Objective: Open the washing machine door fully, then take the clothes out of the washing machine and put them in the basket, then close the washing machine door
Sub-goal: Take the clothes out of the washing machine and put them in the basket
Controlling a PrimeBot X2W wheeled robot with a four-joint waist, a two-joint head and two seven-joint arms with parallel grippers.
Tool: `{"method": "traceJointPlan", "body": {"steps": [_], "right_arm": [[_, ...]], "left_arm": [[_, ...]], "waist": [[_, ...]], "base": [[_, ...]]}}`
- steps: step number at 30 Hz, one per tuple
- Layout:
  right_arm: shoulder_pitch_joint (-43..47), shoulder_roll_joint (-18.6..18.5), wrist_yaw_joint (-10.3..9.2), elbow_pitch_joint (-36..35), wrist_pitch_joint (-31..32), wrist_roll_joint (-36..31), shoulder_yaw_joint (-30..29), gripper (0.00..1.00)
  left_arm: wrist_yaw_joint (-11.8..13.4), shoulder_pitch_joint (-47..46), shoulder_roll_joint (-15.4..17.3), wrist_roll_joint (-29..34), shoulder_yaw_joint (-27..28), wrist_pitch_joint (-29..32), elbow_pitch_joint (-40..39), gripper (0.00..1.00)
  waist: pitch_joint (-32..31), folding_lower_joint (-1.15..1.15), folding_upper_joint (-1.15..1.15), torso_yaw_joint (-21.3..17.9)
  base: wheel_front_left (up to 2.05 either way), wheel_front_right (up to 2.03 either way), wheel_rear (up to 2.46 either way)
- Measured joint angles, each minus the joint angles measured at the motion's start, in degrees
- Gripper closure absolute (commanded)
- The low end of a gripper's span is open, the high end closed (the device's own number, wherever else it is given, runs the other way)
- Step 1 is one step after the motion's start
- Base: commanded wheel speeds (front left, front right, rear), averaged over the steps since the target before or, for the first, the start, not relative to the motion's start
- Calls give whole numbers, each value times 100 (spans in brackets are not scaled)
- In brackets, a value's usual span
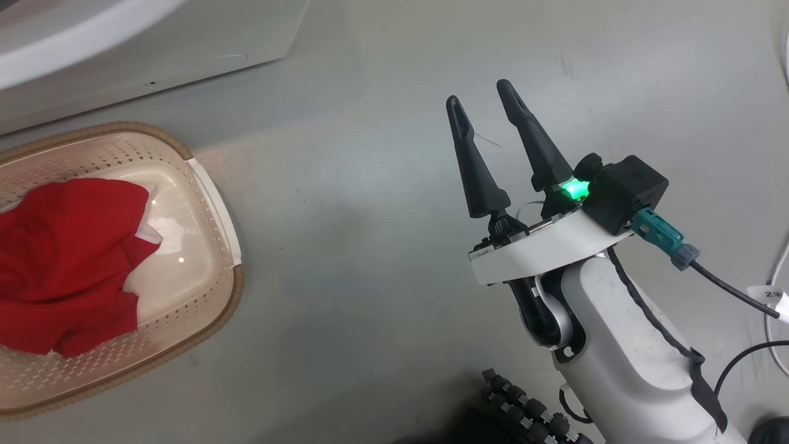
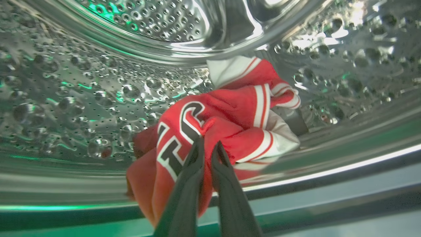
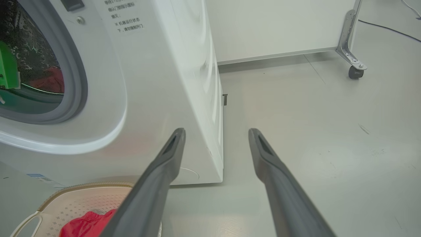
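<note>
- We are looking at the small cream perforated plastic basket with the brown woven-look rim [image 1: 236, 290], which is sitting on the grey floor [image 1: 370, 259] just in front of the big white front-loading washing machine [image 3: 158, 82].
- A crumpled plain red garment with a bit of white at its edge [image 1: 61, 259] is lying inside the basket, covering its left part and leaving the right part of the bottom bare.
- In the left wrist view, the perforated steel drum [image 2: 65, 98] is holding a bright red jersey with white trim stripes and dark, white-edged lettering [image 2: 236, 112].
- The jersey is lying bunched near the drum's front lip, with one corner drooping over it.
- The left tool [image 2: 208, 143] is reaching into the drum, its two dark fingers drawn nearly together and pinching a fold of the jersey.
- The right tool [image 1: 479, 94] is hanging over bare floor well to the right of the basket, its fingers standing wide apart and gripping nothing.
- In the right wrist view, the grey rubber gasket [image 3: 77, 65] is ringing the uncovered drum opening.
- A white panel on a castor [image 3: 354, 70] is standing beyond the machine, and a black cable [image 1: 727, 290] is trailing from the right wrist.
</note>
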Motion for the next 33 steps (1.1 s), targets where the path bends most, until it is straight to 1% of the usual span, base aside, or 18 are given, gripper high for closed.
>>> {"method": "traceJointPlan", "body": {"steps": [4,11,17,27,28,31,33], "right_arm": [[-1,-1,-37,54,0,-81,-63,0],[1,-2,-37,191,0,-301,-149,0],[11,-5,-33,320,0,-448,-232,0],[196,-10,-32,515,0,-702,-456,0],[248,-10,-31,555,0,-708,-499,0],[335,-13,-31,608,0,-765,-586,0],[401,-14,-31,634,0,-801,-645,0]], "left_arm": [[124,49,-178,-144,149,-353,-2,100],[308,448,-659,-525,445,-1220,-143,100],[343,834,-1053,-743,573,-2083,-405,100],[431,1581,-1595,-844,608,-3439,-894,100],[435,1740,-1686,-844,610,-3667,-1004,100],[439,1953,-1838,-889,605,-3968,-1150,100],[439,2075,-1938,-923,595,-4035,-1229,100]], "waist": [[-87,0,0,75],[-289,0,0,245],[-502,0,0,422],[-929,0,0,736],[-1022,0,0,795],[-1166,0,0,885],[-1259,0,0,946]], "base": [[0,0,0],[0,0,0],[0,0,0],[0,0,0],[0,0,0],[0,0,0],[0,0,0]]}}
